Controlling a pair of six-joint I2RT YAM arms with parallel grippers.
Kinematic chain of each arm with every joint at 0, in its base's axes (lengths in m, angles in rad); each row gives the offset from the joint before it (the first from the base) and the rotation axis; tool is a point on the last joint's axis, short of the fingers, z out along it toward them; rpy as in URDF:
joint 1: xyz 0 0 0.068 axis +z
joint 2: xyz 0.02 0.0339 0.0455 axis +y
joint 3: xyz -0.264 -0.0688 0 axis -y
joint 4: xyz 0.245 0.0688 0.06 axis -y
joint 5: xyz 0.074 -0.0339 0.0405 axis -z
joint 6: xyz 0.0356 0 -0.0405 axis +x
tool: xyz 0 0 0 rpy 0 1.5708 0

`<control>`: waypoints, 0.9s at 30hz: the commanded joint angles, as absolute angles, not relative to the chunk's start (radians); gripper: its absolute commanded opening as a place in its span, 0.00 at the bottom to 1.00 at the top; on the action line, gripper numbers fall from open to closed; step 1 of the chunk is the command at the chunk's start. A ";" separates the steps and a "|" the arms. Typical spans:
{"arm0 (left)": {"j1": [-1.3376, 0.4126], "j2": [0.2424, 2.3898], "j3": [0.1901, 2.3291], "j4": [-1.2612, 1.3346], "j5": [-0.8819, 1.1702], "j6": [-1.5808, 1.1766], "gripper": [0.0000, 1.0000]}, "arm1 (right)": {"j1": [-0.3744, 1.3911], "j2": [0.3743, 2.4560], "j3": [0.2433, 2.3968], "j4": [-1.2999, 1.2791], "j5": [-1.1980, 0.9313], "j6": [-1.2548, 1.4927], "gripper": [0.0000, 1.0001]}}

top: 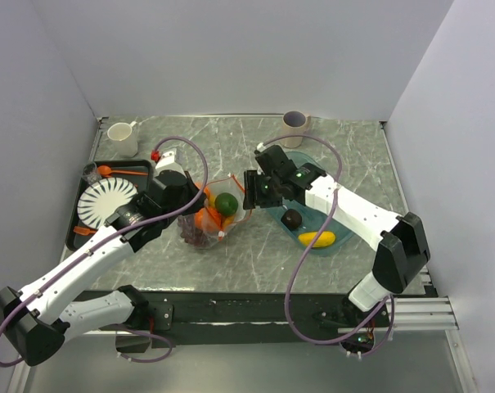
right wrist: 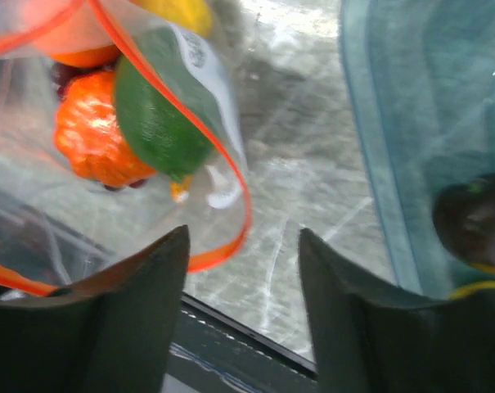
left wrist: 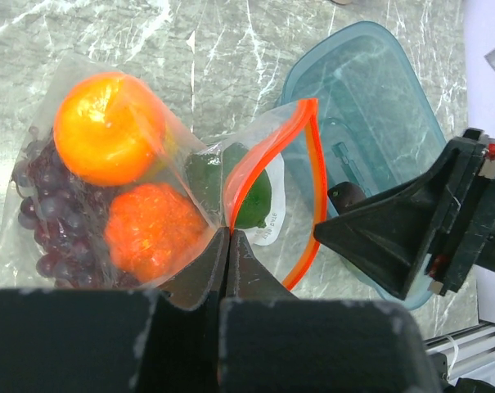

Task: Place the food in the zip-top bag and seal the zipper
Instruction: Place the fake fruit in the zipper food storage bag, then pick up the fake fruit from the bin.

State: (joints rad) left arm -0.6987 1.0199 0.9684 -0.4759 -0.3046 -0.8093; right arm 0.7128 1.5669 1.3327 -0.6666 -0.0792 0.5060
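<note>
The clear zip-top bag (top: 208, 219) lies mid-table with its mouth open towards the right. Inside it are an orange (left wrist: 108, 127), a second orange fruit (left wrist: 153, 229), a purple grape bunch (left wrist: 42, 213) and a green lime (left wrist: 247, 184). My left gripper (left wrist: 228, 233) is shut on the bag's edge at the orange-red zipper (left wrist: 308, 164). My right gripper (right wrist: 243, 233) is open and empty, just right of the bag's mouth, above the zipper loop (right wrist: 231, 164). A dark plum (top: 291, 218) and a yellow lemon (top: 317, 239) lie in the teal bowl (top: 345, 233).
A black tray (top: 79, 237) at the left holds a white plate (top: 106, 202) and an orange spoon (top: 116, 170). A white cup (top: 123, 137) and a grey cup (top: 295, 127) stand at the back. White walls close in both sides.
</note>
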 commanded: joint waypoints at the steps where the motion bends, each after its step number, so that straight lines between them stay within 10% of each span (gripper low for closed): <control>1: -0.693 0.999 0.974 -0.456 -0.322 -0.819 0.01 | 0.707 1.597 1.344 -0.615 -0.146 0.512 0.49; 10: -0.695 0.994 0.969 -0.462 -0.328 -0.819 0.01 | 0.710 1.649 1.394 -0.644 -0.158 0.488 0.48; 17: -0.693 0.988 0.962 -0.460 -0.347 -0.821 0.01 | 0.710 1.618 1.400 -0.600 -0.253 0.469 0.00; 27: -0.680 0.888 1.005 -0.644 -0.669 -0.871 0.01 | 0.750 1.673 1.636 -0.571 -0.494 0.448 0.00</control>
State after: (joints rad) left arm -0.6987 0.9726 0.9466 -0.5365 -0.4557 -0.8543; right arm 0.7189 1.6588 1.4792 -0.6369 -0.3470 0.4736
